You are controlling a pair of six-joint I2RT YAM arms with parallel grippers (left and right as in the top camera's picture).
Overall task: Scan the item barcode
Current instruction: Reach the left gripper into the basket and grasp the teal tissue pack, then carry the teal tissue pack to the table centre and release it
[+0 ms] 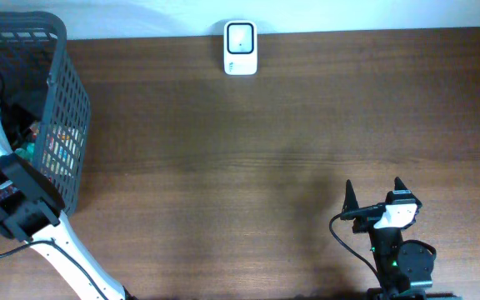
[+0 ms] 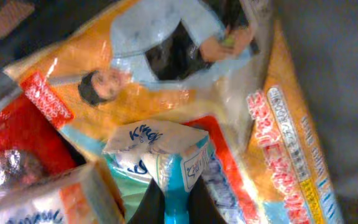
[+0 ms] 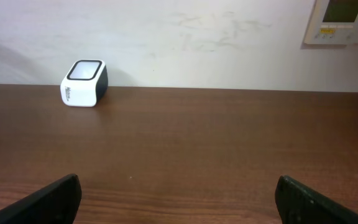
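The left gripper (image 2: 176,204) is clenched on the sealed blue edge of a small white-and-blue packet (image 2: 160,146). In the left wrist view the thin strip sits pinched between the two dark fingers. Taking it by the flat seam looks sensible: the seam is the one stiff, narrow part that shut jaws can hold, and it leaves the printed faces free to be turned toward a reader. No barcode can be made out on the side that shows.

The packet lies on top of the heap, across a large orange bag (image 2: 166,93) printed with a figure, with a red packet (image 2: 17,134) to one side. Being uppermost, it is probably the easiest to pick out. All of this sits inside the dark mesh basket (image 1: 65,108) at the left end of the table (image 1: 265,150), where the overhead view shows the left arm reaching down over the rim.

The barcode scanner (image 1: 240,48) stands at the far edge of the table, well apart from the basket, its window facing up and forward. The item therefore has to be lifted clear and carried across with its code turned toward that window.

The right gripper (image 1: 374,187) rests near the front right with its jaws spread wide and nothing between them, looking toward the scanner and clear of the likely path.
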